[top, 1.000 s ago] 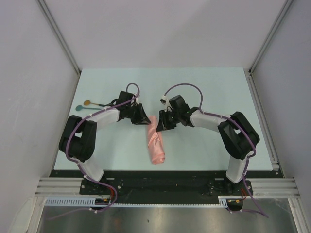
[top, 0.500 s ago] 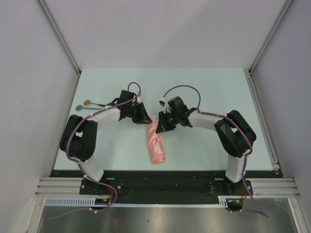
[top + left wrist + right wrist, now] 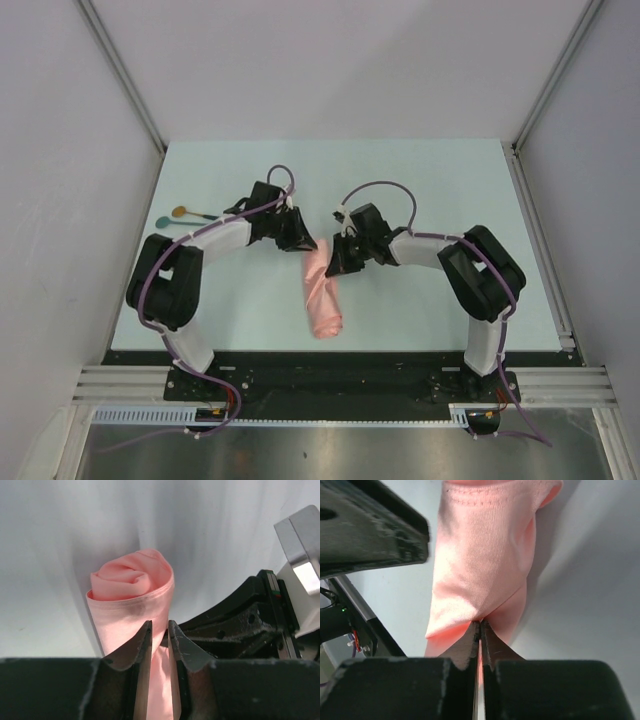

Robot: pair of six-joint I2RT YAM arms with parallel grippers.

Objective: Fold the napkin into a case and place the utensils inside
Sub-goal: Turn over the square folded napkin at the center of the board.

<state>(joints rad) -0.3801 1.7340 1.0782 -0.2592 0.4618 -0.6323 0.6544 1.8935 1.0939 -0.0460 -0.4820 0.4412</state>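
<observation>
The napkin (image 3: 322,295) is found near the middle of the table (image 3: 430,180), toward its near edge. It is already gathered into a narrow rolled case (image 3: 131,580) whose far end is held between the two arms. A fold of the pink cloth is clamped between the fingers of the left gripper (image 3: 159,629), which are kept slightly apart by the fabric. The fingers of the right gripper (image 3: 480,625) are pressed together on a thin edge of the same cloth. The step in hand is judged to be the last shaping of the pouch, with its mouth being drawn or set at the far end. The two spoons (image 3: 180,214) are seen lying side by side at the far left of the table, well apart from the napkin and not yet picked up. For the next move, the cloth would have to be released without the roll being undone, and the mouth left open enough for a handle to be slid in. The surface is a pale mint board, smooth and matt. It is enclosed by plain light-grey walls (image 3: 60,150) with metal corner posts, and a metal rail (image 3: 340,385) runs along the near edge.
</observation>
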